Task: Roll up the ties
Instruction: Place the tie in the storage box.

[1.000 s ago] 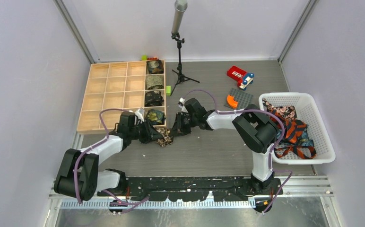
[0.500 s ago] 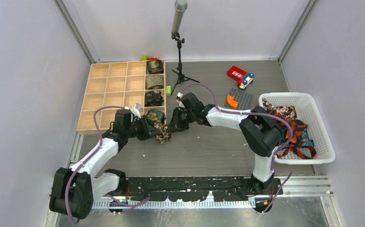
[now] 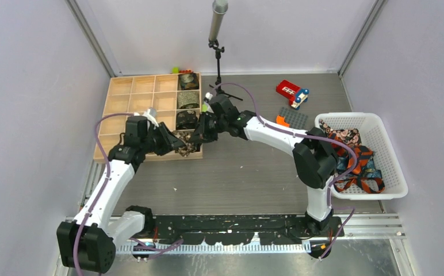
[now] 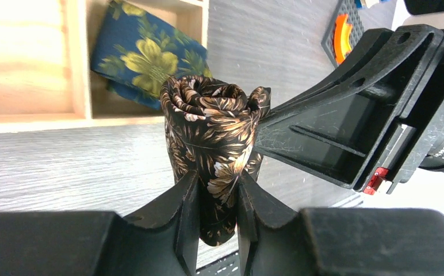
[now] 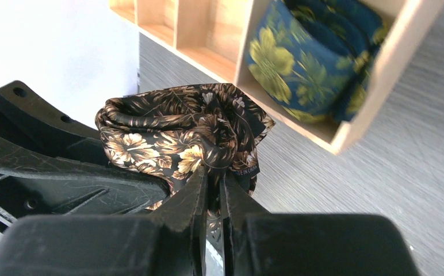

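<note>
Brown floral tie coil (image 4: 211,135), clamped by left tool (image 4: 217,187) and right tool (image 5: 213,181), has moved to the wooden tray (image 3: 132,106).

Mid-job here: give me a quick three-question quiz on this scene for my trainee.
1. True or false: the brown tie lies flat and unrolled.
2. How many end effectors grip it: A none, B one, C two?
3. Fill in: the blue tie sits in a compartment of the wooden ____.
Key: 1 false, it is rolled. 2 C, the left end effector and the right end effector. 3 tray.
</note>
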Action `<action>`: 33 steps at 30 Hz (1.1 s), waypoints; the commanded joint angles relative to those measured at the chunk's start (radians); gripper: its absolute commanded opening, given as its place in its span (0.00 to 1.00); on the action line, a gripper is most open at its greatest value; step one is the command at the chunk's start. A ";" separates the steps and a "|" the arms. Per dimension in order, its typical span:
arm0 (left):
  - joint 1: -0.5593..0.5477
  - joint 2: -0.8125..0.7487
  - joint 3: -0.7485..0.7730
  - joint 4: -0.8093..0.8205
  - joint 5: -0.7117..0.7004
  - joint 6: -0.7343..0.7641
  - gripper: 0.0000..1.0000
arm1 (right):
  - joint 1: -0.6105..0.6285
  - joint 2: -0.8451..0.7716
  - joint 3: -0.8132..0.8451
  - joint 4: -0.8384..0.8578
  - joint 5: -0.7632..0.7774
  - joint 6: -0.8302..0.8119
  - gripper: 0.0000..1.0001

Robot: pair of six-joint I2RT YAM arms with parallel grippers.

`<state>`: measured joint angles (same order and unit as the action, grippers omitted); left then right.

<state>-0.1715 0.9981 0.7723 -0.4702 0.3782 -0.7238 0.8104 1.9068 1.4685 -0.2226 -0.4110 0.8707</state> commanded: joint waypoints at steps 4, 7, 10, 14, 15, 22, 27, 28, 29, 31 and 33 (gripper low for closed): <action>0.119 0.050 0.108 -0.113 0.019 0.107 0.28 | 0.036 0.135 0.263 0.055 -0.062 0.079 0.00; 0.164 0.105 0.133 -0.116 0.034 0.141 0.28 | 0.041 0.220 0.377 0.051 -0.063 0.097 0.00; 0.229 0.153 0.143 -0.100 0.041 0.165 0.28 | 0.048 0.301 0.476 0.050 -0.064 0.116 0.00; 0.277 0.209 0.151 -0.091 0.025 0.204 0.28 | 0.058 0.394 0.589 0.019 -0.052 0.118 0.00; 0.285 0.223 0.154 -0.093 0.018 0.214 0.28 | 0.061 0.410 0.605 0.013 -0.045 0.116 0.00; 0.305 0.334 0.131 -0.066 -0.014 0.249 0.28 | 0.087 0.472 0.624 -0.014 0.027 0.102 0.00; 0.305 0.412 0.140 -0.073 -0.045 0.242 0.35 | 0.105 0.486 0.600 -0.041 0.101 0.090 0.00; 0.306 0.424 0.144 -0.087 -0.059 0.246 0.40 | 0.106 0.484 0.589 -0.043 0.110 0.089 0.00; 0.306 0.431 0.148 -0.102 -0.073 0.249 0.47 | 0.108 0.482 0.577 -0.045 0.117 0.087 0.00; 0.306 0.428 0.158 -0.132 -0.113 0.252 0.66 | 0.111 0.474 0.557 -0.051 0.127 0.084 0.00; 0.307 0.393 0.163 -0.159 -0.156 0.253 0.77 | 0.112 0.468 0.547 -0.068 0.145 0.073 0.00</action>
<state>0.1337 1.4288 0.8959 -0.5583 0.3008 -0.4847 0.8993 2.4138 2.0247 -0.3107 -0.2890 0.9493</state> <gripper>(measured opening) 0.665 0.138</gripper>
